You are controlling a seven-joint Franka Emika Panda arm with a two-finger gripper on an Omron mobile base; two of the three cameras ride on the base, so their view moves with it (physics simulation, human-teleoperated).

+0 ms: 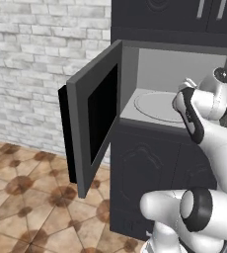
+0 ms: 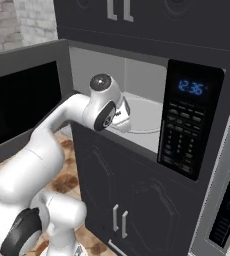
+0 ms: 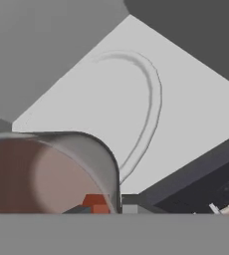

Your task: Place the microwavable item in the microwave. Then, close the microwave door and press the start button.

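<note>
Cup (image 3: 52,169) sits pinched in your shut claw at the microwave (image 1: 184,64) mouth; release it off the turntable (image 3: 136,114) edge and it tips.

Round turntable (image 1: 157,106) on microwave (image 2: 149,135) floor

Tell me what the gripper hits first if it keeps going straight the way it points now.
Probably the round turntable on the microwave floor; the held cup would likely touch it first, though depth is unclear.
</note>
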